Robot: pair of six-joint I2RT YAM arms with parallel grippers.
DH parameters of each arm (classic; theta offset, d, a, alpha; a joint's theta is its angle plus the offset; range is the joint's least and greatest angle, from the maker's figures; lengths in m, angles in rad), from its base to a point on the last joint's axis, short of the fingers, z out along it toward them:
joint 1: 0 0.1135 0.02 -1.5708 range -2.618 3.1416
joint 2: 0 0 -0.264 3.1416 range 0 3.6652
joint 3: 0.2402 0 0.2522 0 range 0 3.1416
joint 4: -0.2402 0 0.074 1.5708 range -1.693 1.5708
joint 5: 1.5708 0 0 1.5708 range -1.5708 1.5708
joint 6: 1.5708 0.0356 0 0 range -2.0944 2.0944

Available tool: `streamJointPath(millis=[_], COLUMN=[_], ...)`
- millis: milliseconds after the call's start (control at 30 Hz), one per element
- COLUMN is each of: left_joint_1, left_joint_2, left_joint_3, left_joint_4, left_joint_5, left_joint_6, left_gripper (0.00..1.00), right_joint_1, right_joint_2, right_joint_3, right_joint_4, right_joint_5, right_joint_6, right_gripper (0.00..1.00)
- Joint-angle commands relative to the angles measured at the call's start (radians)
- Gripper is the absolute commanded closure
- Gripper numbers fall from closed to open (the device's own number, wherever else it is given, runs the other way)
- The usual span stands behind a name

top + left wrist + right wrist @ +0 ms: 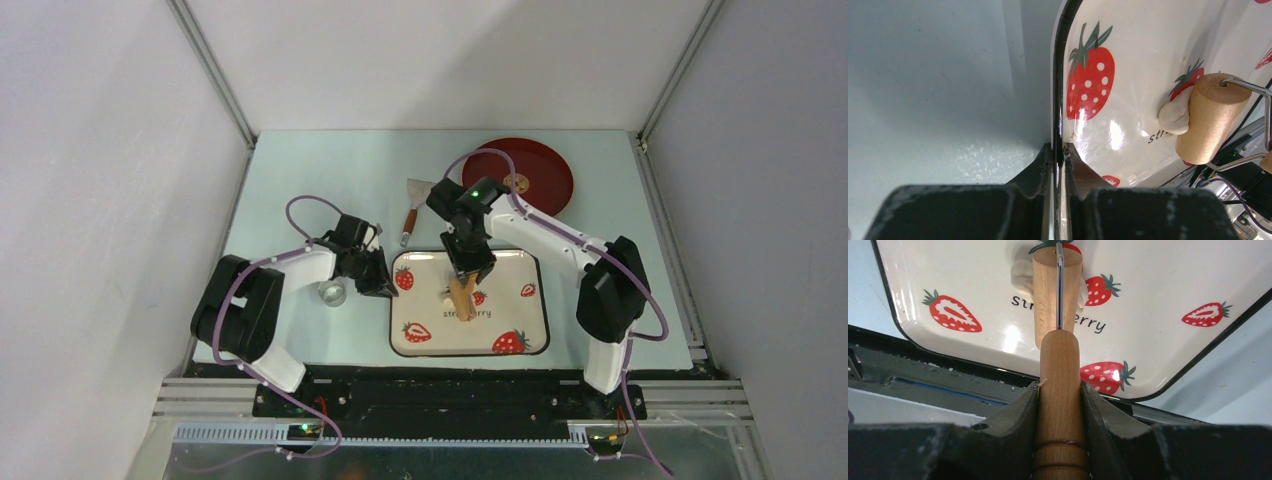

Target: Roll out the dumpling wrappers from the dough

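From my station I see a pale mint bench enclosed by plain white walls on three sides. Aluminium frame rails run up both rear corners. A black mounting plate spans the bench's near edge. Lighting appears soft and even, possibly from overhead; shadows are faint.

Pale cream lump of dough, pressed against the wooden roller, on the strawberry-printed tray
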Motion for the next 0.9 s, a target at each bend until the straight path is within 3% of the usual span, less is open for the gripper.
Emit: streamJointPath(millis=[0,133,367,867], left_joint_1=[-0.012,-0.011,-0.011,-0.011], left_joint_2=[0.066,0.068,0.075,0.07], left_joint_3=[-0.026,-0.02,-0.013,-0.011], left_joint_4=[-0.021,-0.021,-0.02,-0.021], left_joint_5=[-0.092,-0.088,-0.086,-0.083], left_joint_6=[0.051,0.049,0.05,0.048], left_gripper=[1.0,1.0,1.0,1.0], right_joint_1=[0.035,0.024,0.003,-0.064], right_joint_2=[0.147,0.122,0.145,0.153], right_joint_3=[-0.092,-0.132,-0.194,-0.171], right_joint_4=[0.068,0.127,0.215,0.203], right_joint_5=[0.272,0.338,0.299,0.32], right_joint_6=[0.002,-0.006,-0.029,-0.045], right_gripper=[1.0,1.0,1.0,1.0])
